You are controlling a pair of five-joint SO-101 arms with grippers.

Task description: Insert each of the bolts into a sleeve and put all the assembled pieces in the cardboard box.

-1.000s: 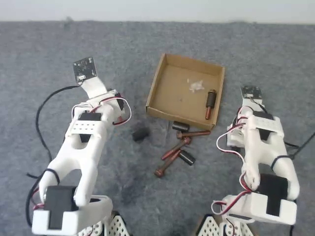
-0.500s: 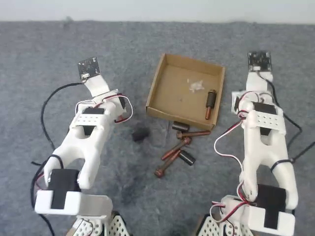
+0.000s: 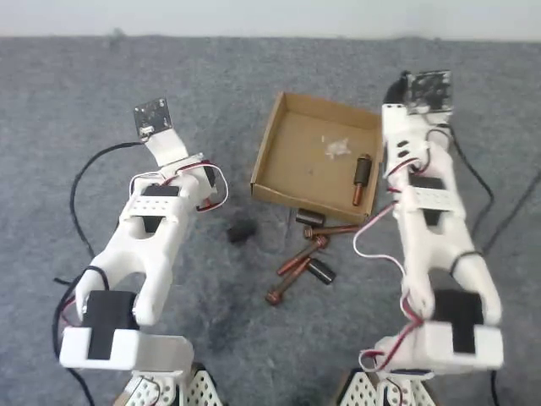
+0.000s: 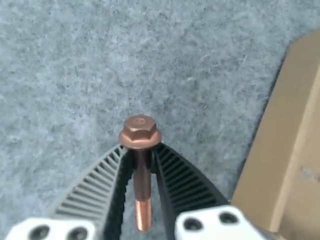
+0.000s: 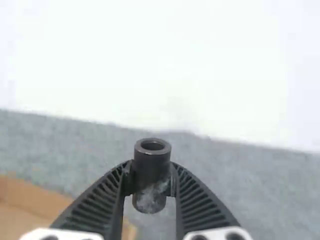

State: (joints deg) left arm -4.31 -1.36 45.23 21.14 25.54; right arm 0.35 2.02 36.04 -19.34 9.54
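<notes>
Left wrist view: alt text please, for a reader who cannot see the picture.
The left gripper is shut on the shank of a copper-coloured hex-head bolt, whose head sticks out past its black ribbed fingers. Grey carpet lies beneath, with a wall of the brown cardboard box beside it.

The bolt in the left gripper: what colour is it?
The bolt is copper-coloured, seen best in the left wrist view.

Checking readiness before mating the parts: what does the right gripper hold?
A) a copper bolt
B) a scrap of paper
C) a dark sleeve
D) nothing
C: the right gripper is shut on a dark sleeve, its open bore showing between the fingers.
</notes>
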